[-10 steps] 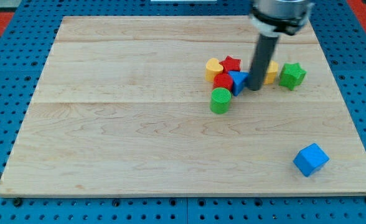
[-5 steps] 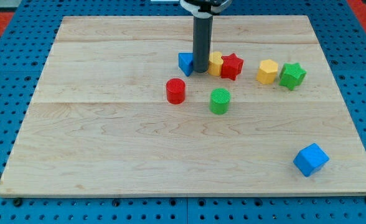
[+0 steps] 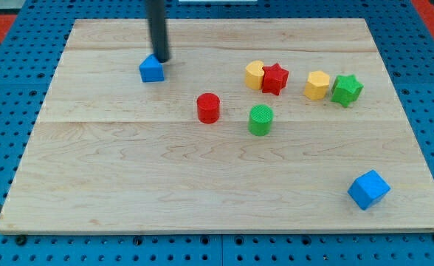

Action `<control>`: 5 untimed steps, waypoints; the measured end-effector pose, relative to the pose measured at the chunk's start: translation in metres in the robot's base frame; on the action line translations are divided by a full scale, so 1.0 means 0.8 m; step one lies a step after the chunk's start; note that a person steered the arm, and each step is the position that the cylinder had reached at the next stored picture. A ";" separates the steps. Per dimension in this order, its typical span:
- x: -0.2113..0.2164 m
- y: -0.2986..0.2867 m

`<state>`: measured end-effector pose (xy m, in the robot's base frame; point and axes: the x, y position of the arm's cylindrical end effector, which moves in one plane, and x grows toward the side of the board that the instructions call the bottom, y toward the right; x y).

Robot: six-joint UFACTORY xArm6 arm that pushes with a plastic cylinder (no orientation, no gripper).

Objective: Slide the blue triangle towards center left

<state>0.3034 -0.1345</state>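
Now my tip (image 3: 162, 60) sits at the upper right shoulder of the blue triangle (image 3: 151, 69), apparently touching it, though the contact itself is hard to make out. This tool is a plain rod with nothing that opens or closes, and it grips nothing. The blue triangle lies in the far-left part of the counter (image 3: 128, 185), nearer the top edge than the bottom. Well to its right, a red cylinder (image 3: 208, 108) and a green cylinder (image 3: 260, 120) stand apart near the middle. Closer to the top-right corner, a yellow block (image 3: 255, 74) touches a red star (image 3: 275, 78), and a yellow hexagon (image 3: 317, 85) sits just beside a green star (image 3: 346, 89). A blue cube (image 3: 368, 189) rests alone near the bottom-right corner.
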 end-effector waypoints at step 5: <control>0.063 -0.099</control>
<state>0.3539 -0.2134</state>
